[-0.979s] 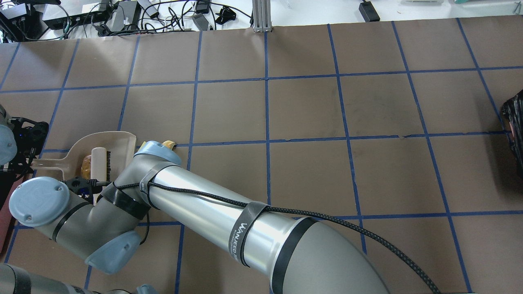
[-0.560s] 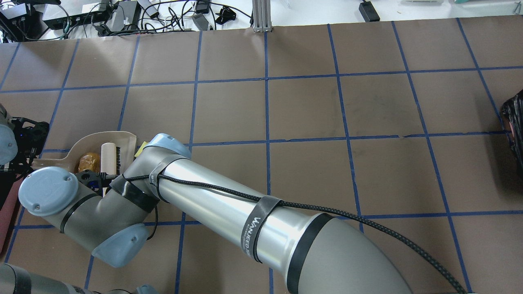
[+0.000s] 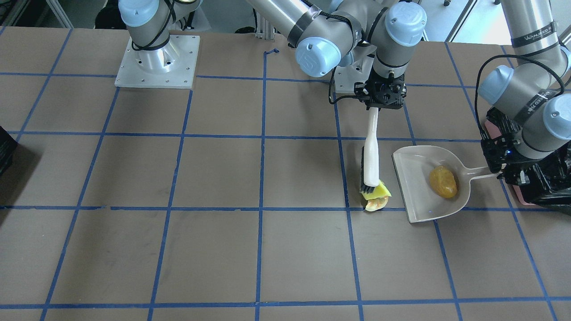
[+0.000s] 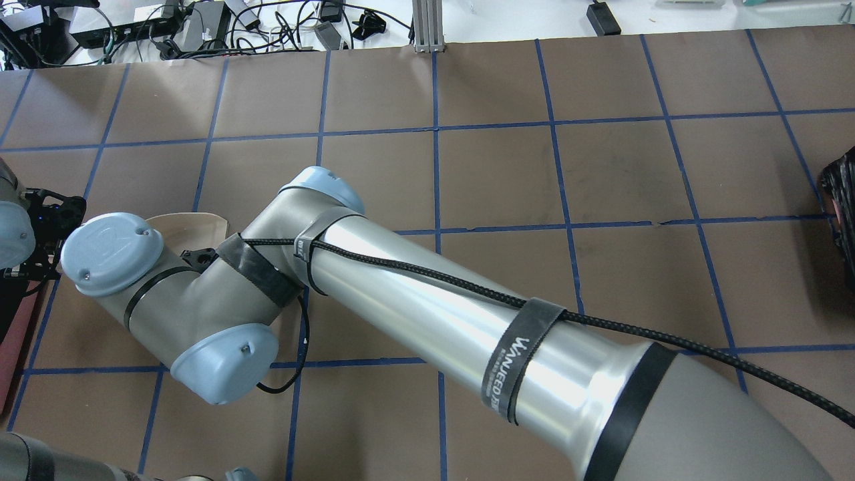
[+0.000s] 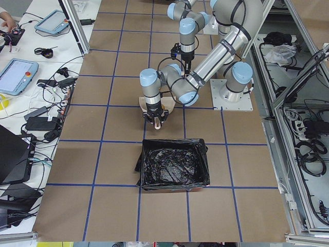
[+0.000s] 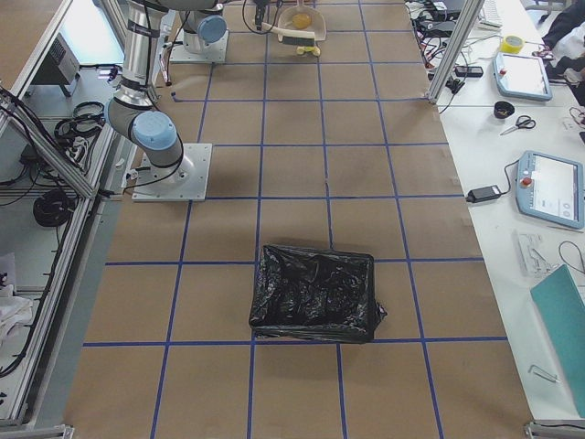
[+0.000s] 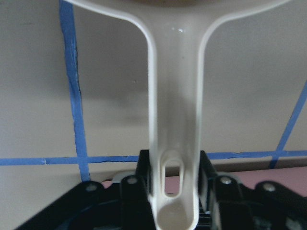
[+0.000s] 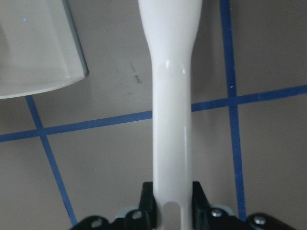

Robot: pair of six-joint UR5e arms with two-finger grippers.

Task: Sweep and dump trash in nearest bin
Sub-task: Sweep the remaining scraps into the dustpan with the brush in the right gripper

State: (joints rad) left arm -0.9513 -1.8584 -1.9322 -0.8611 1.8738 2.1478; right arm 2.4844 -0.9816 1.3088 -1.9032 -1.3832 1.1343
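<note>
Brown paper with blue tape squares covers the table (image 3: pixel 134 169). On it, the yellow-green wedge (image 3: pixel 382 191) and tan peel (image 3: pixel 376 204) lie just beside the beige plastic dustpan (image 3: pixel 415 196), whose open mouth faces them; the glossy brown lump (image 3: pixel 443 181) is inside already. The right gripper (image 3: pixel 380 106) clamps the white brush (image 3: pixel 370 156), its long axis along the pan's mouth, probably to push sideways. The left gripper (image 3: pixel 502 171) pinches the pan's handle to steady it beside the pink bin (image 3: pixel 519 196).

Dustpan (image 4: pixel 194 224) mostly behind right arm (image 4: pixel 401 294).

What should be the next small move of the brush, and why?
Probably a short sweep toward the dustpan. The right end effector holds the brush, whose bristles sit at the wedge and peel, both on the table beside the pan's open edge. Only the lump is inside.
</note>
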